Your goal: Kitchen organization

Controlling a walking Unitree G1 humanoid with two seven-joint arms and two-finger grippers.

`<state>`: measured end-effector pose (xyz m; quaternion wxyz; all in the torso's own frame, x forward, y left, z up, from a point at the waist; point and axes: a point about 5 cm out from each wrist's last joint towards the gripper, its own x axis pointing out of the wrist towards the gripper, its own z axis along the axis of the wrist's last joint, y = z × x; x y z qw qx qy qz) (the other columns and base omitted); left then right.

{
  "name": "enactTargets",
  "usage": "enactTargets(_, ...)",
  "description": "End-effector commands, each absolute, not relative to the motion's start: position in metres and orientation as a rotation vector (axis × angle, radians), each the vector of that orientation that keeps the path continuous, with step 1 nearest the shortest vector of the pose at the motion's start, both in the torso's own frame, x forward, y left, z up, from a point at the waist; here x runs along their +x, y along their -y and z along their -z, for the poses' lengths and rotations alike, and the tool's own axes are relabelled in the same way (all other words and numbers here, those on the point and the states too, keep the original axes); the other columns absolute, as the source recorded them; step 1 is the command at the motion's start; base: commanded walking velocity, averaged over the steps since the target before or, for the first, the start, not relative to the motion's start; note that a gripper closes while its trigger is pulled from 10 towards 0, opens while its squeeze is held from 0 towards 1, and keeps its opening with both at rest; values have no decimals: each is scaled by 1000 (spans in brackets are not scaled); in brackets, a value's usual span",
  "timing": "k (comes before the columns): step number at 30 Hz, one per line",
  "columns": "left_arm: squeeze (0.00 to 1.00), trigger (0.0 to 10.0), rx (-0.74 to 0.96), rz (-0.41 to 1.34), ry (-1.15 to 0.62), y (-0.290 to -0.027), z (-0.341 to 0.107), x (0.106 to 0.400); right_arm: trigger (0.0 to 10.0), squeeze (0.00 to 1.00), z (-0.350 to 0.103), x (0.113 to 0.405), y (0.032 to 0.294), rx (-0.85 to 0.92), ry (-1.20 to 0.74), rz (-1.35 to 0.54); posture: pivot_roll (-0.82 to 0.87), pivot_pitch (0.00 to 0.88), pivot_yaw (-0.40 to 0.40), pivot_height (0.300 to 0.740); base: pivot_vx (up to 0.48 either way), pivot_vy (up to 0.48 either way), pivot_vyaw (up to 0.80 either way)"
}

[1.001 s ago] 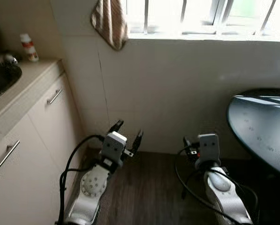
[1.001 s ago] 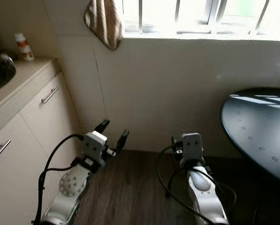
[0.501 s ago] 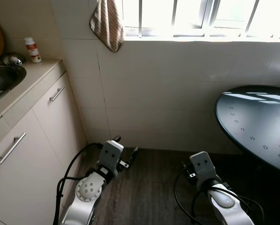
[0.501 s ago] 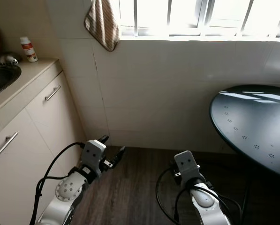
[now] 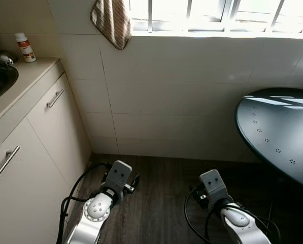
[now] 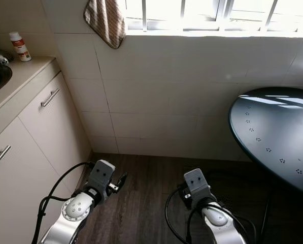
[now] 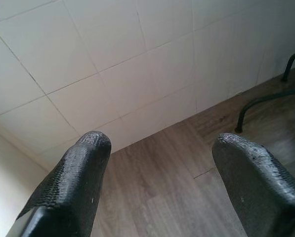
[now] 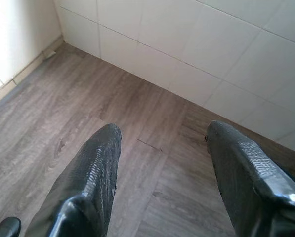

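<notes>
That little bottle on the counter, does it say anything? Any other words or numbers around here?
Small white bottle, red label: too small and blurred to read.
Striped towel, round dark table and cabinet doors: no words or numbers to read.

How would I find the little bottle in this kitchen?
Start at the beige counter along the robot's left side, above the cabinet doors. Follow it to the far end by the wall: the little bottle stands upright there, white with a red band, beside a shiny metal fitting.
</notes>
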<state>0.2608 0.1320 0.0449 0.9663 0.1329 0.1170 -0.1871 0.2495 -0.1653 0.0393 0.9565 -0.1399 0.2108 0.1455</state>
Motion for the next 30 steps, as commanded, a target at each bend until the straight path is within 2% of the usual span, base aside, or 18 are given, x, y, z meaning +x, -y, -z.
enactTargets(1,0,10000,253,374,-239,-134,-44,262,10000,0,-38,249,166,-294,-432,-308,-57,0,4,740,0,0,0)
enactTargets(10,0,10000,281,377,-256,-134,-42,266,10000,0,-42,254,162,-394,-356,-286,-69,0,15,740,0,0,0)
enactTargets(30,0,10000,278,381,-252,-133,-43,267,10000,0,-43,254,163,-390,-351,-275,-68,0,12,740,0,0,0)
